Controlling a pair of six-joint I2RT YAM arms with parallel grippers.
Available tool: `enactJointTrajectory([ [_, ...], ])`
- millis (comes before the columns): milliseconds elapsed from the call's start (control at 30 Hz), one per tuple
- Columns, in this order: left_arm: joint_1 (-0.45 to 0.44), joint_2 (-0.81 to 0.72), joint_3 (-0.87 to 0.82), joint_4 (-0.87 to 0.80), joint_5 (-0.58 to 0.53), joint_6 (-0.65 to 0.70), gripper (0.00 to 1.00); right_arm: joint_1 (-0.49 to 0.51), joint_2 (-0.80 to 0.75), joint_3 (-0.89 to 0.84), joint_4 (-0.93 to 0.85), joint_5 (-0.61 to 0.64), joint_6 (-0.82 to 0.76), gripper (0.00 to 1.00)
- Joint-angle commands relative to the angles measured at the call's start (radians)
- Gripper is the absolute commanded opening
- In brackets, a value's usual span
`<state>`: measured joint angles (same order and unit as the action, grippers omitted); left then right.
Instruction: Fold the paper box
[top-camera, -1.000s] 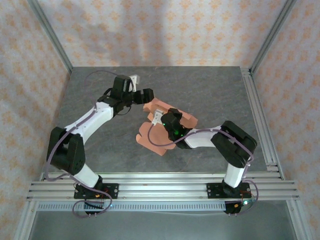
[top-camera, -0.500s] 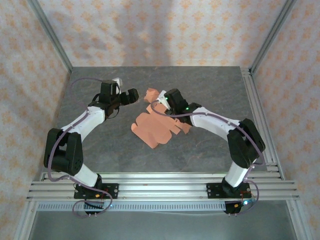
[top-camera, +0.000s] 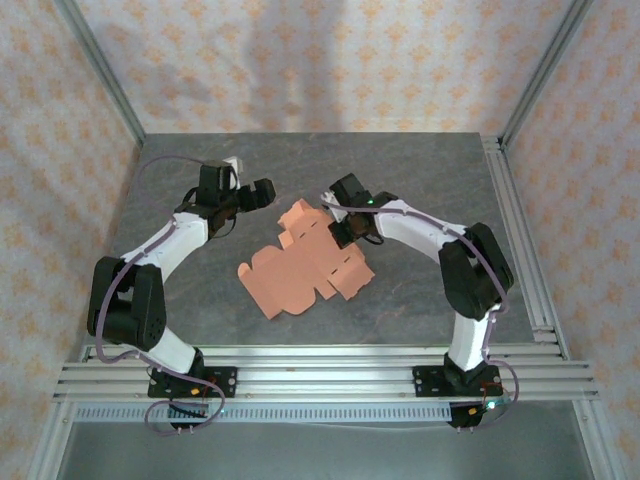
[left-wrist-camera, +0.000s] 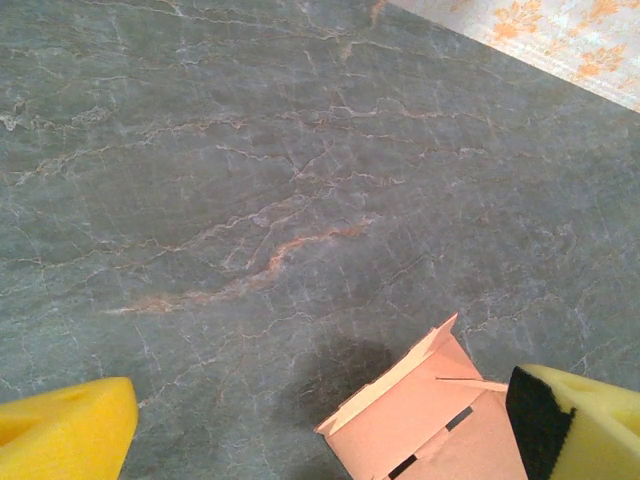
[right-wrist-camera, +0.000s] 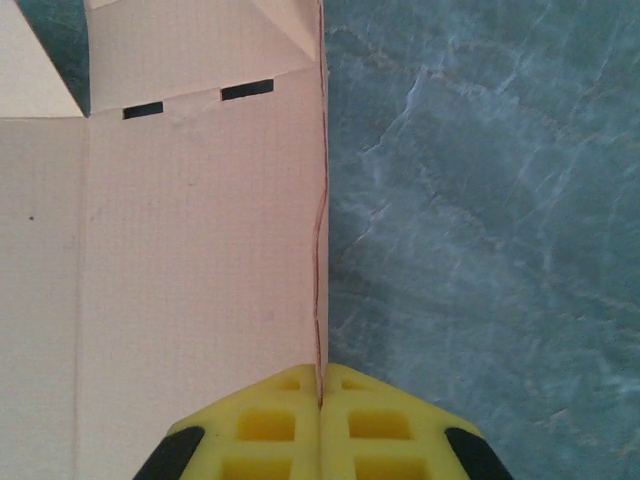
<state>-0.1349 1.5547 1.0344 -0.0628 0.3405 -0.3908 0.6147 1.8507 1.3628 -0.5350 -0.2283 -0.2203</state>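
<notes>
You'll find the paper box (top-camera: 305, 270) spread flat on the table (top-camera: 430, 180) now; a second ago it sat bunched beneath the right arm. The right gripper (top-camera: 340, 230) has barely moved and is now at the box's upper right edge; the left gripper (top-camera: 262, 190) has backed off to the box's far left, clear of it. From above neither grip is readable. The left wrist view shows that gripper (left-wrist-camera: 318, 432) spread wide with nothing between its pads. The right wrist view shows yellow pads (right-wrist-camera: 275, 425) pressed together, the box's edge (right-wrist-camera: 190, 250) running into their seam; whether card is pinched you cannot tell.
</notes>
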Motion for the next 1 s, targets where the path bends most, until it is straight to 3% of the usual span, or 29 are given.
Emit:
enactJointTrajectory([
  [0, 0.009, 0.014, 0.007, -0.022, 0.018, 0.023, 0.96, -0.025, 0.013, 0.018, -0.047, -0.072, 0.087, 0.14],
  [167, 0.008, 0.024, 0.013, -0.029, 0.034, 0.029, 0.96, -0.040, -0.003, -0.021, -0.013, -0.043, 0.040, 0.41],
  [267, 0.009, 0.023, 0.009, -0.026, 0.036, 0.028, 0.96, -0.062, 0.015, -0.018, -0.013, -0.030, 0.028, 0.46],
  [533, 0.009, 0.028, 0.004, -0.031, 0.045, 0.034, 0.96, -0.090, 0.067, -0.010, 0.006, -0.107, -0.011, 0.45],
  [967, 0.008, 0.046, 0.013, -0.034, 0.055, 0.037, 0.96, -0.090, 0.099, -0.022, 0.024, -0.131, -0.050, 0.21],
])
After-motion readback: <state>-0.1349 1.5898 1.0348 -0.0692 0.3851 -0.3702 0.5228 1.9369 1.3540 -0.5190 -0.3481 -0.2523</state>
